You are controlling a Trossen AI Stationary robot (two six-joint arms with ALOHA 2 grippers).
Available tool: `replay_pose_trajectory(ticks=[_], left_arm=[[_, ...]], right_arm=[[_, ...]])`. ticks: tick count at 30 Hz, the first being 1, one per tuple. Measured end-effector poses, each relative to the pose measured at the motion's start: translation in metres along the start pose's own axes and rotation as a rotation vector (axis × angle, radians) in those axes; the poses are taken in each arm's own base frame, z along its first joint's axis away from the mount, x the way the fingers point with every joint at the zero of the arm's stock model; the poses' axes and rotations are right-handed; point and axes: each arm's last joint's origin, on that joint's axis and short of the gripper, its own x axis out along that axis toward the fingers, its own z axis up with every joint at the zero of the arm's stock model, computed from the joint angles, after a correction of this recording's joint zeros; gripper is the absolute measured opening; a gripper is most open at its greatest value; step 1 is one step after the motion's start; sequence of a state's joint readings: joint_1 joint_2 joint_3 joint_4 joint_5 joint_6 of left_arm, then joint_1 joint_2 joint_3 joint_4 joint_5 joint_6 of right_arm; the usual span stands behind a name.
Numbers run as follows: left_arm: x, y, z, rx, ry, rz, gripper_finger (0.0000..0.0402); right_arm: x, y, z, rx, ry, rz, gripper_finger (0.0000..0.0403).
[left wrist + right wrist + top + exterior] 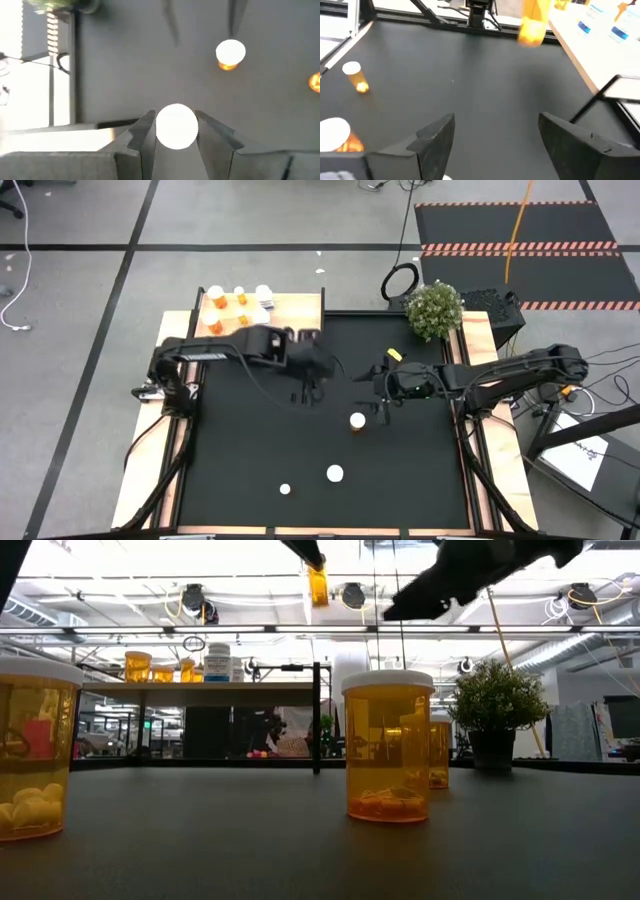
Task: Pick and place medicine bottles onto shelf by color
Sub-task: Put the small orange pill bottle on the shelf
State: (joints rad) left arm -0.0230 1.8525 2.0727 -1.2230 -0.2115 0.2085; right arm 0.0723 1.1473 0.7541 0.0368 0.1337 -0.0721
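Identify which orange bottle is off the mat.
The orange bottle clamped in the left gripper, hanging above the mat; the others stand on surfaces.

High view: overhead, straight down on whole black mat (400, 480). Low view: mat level, close to an orange bottle (387, 745), facing the shelf (200, 693). Wrist views: look past own fingers onto the mat; both share the bottles.

Lighting: bright, even overhead illumination; some glare and blur.
White bottle caps (176, 126) blow out in the left wrist view; ceiling lights (350, 595) flare in the low view; a hanging orange bottle (532, 22) is motion-blurred.
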Motion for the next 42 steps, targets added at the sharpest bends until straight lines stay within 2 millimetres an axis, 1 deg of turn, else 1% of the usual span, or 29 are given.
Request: replay_pose_trajectory(ticks=[4, 6, 10, 15, 23, 27, 33, 36, 38, 42], left_arm=[[-0.022, 0.022, -0.009, -0.048, -0.04, 0.038, 0.0131], [-0.033, 0.034, -0.015, -0.067, -0.056, 0.061, 0.013], [-0.047, 0.062, -0.029, -0.141, -0.071, 0.118, 0.0126], [-0.049, 0.098, -0.045, -0.233, -0.051, 0.187, 0.0128], [-0.048, 0.146, -0.071, -0.247, -0.019, 0.23, 0.0128], [-0.05, 0.167, -0.086, -0.252, -0.006, 0.265, 0.0129], [-0.054, 0.19, -0.097, -0.265, -0.037, 0.33, 0.0129], [-0.056, 0.199, -0.103, -0.285, -0.038, 0.354, 0.0129], [-0.057, 0.205, -0.108, -0.288, -0.035, 0.372, 0.0129], [-0.059, 0.213, -0.116, -0.323, -0.038, 0.369, 0.0129]], right_arm=[[-0.009, -0.001, -0.005, 0.0, -0.012, -0.003, 0.0282], [-0.013, -0.003, -0.005, 0.002, -0.03, -0.01, 0.0282], [-0.018, -0.004, -0.004, 0.006, -0.046, -0.019, 0.0282], [-0.02, -0.004, -0.003, 0.017, -0.054, -0.015, 0.0281], [-0.019, -0.003, -0.007, 0.03, -0.041, -0.004, 0.0281], [-0.019, -0.004, -0.007, -0.008, -0.048, -0.034, 0.0281], [-0.019, -0.009, -0.001, -0.098, -0.086, -0.177, 0.0281], [-0.02, -0.012, 0.005, -0.153, -0.151, -0.203, 0.0281], [-0.021, -0.015, 0.008, -0.15, -0.181, -0.219, 0.0281], [-0.02, -0.018, 0.004, -0.147, -0.145, -0.226, 0.0281]])
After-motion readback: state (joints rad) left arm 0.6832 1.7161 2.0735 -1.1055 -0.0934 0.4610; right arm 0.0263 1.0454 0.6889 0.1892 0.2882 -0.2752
